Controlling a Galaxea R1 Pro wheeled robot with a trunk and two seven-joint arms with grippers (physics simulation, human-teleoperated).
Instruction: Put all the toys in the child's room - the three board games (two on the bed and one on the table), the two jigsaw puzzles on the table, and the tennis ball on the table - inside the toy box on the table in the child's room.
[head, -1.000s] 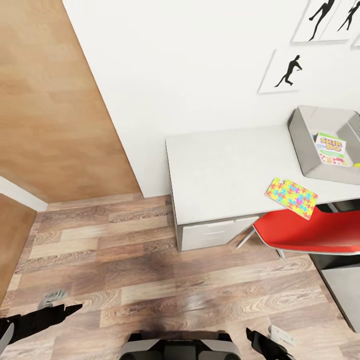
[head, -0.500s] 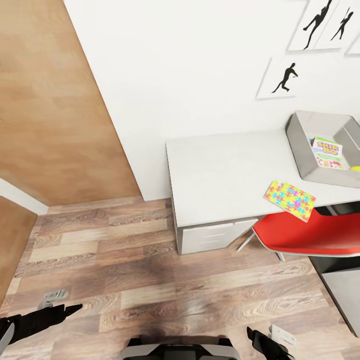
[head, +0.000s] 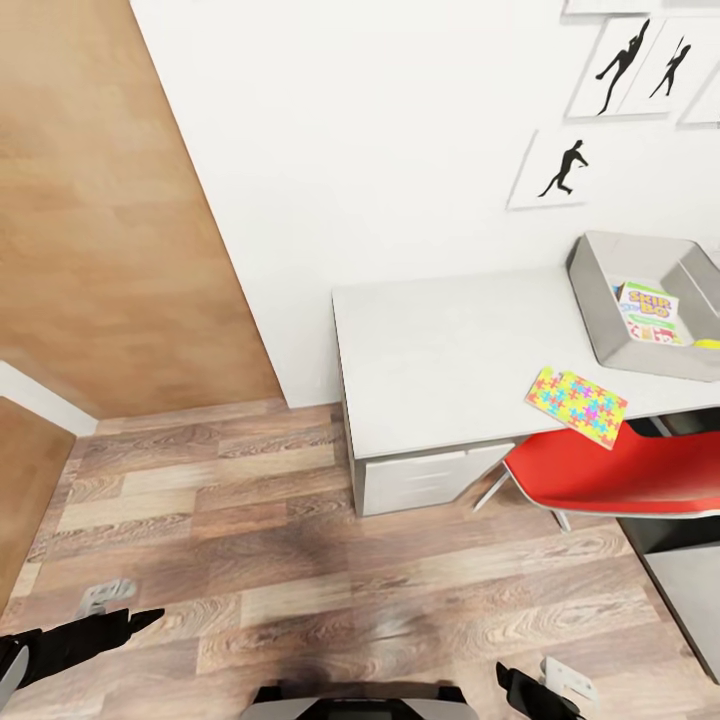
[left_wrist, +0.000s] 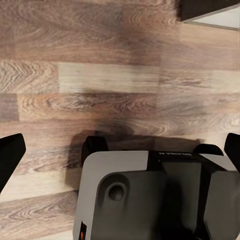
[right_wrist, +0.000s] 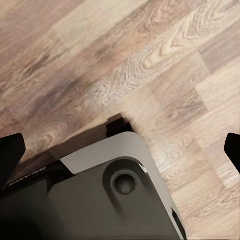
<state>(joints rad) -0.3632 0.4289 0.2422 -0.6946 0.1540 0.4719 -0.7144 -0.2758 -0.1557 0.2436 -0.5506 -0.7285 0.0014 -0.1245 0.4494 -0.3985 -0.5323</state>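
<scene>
The table (head: 440, 340) with its pale grey top stands against the white wall at the right. At its far right end sits the grey toy box (head: 598, 300), holding a white-green board game (head: 648, 312) and the yellow tennis ball (head: 708, 343). The jigsaw puzzles (head: 577, 405) lie together as one multicolour patch at the table's front edge, left of the box. My left gripper (head: 120, 610) hangs low over the floor, open and empty; its fingertips (left_wrist: 10, 155) stand wide apart. The right gripper (head: 545, 682) is also open over the floor, fingertips (right_wrist: 232, 147) spread, holding nothing.
A red chair (head: 610, 470) is tucked under the table below the puzzles, beside white drawers (head: 420, 475). A wooden door panel (head: 100, 200) fills the left. A grey cabinet top (head: 690, 590) sits at the lower right. Wood-plank floor (head: 300, 530) lies between me and the table.
The whole view has shifted: the wall pictures and the toy box sit lower and further in frame, so the camera moved. Both grippers hold the same pose.
</scene>
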